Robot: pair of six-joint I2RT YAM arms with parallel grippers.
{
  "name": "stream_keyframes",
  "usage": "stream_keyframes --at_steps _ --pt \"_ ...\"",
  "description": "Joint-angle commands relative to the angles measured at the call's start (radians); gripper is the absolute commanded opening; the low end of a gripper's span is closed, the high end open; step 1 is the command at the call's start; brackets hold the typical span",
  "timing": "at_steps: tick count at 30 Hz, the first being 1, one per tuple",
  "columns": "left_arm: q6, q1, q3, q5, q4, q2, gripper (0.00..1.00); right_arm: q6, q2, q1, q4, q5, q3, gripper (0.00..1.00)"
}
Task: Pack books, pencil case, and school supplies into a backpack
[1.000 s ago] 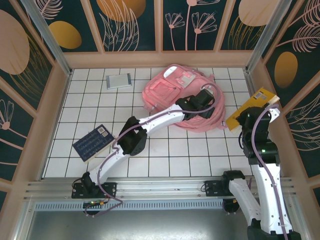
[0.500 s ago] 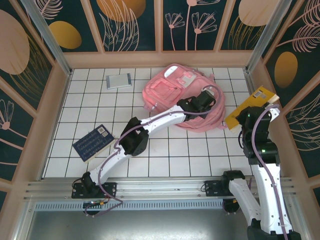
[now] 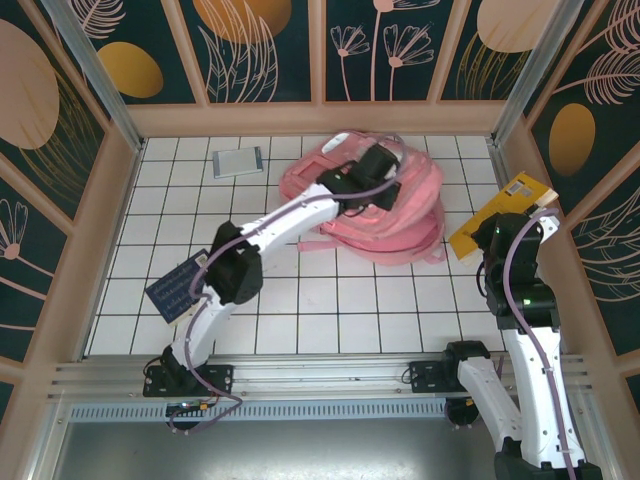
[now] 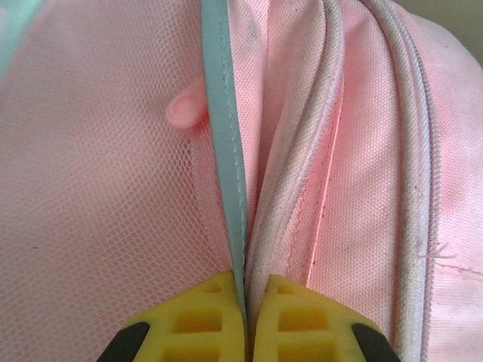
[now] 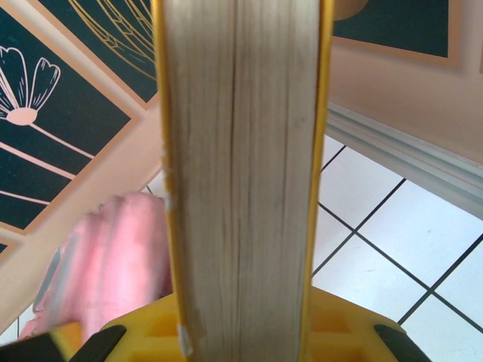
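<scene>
Opening step: left gripper (image 4: 247,302) is pinched shut on the backpack (image 4: 90,188) by its teal-trimmed edge, right at its tips. Right gripper (image 5: 241,332) clamps the yellow book (image 5: 241,151) upright (backpack to its left). Next likely: lift the edge to widen the mouth, then feed the book in.

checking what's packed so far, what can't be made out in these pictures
- Inside of the pink fabric backpack: top view, hidden by its own fabric and the left arm.
- Navy grid-patterned book: top view, right end covered by the left arm.
- Yellow-orange book: right wrist view, edge-on, cover unseen.
- Left tool: left wrist view, cut off by the bottom edge.
</scene>
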Motion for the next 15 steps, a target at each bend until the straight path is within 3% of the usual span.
stream_keyframes --at_steps 1,7,11,15 --pt "-0.057 0.053 0.003 0.036 0.030 -0.143 0.00 0.026 -0.004 -0.001 0.082 -0.014 0.009 0.00" --pt "-0.127 0.129 -0.038 0.196 0.065 -0.248 0.00 0.074 0.055 -0.027 0.172 -0.264 -0.063 0.00" --pt "-0.160 0.178 -0.094 0.280 0.100 -0.303 0.00 0.143 0.109 -0.083 0.339 -0.580 -0.153 0.00" --pt "-0.162 0.205 -0.132 0.332 0.114 -0.328 0.00 0.268 0.196 -0.106 0.613 -0.889 -0.262 0.00"
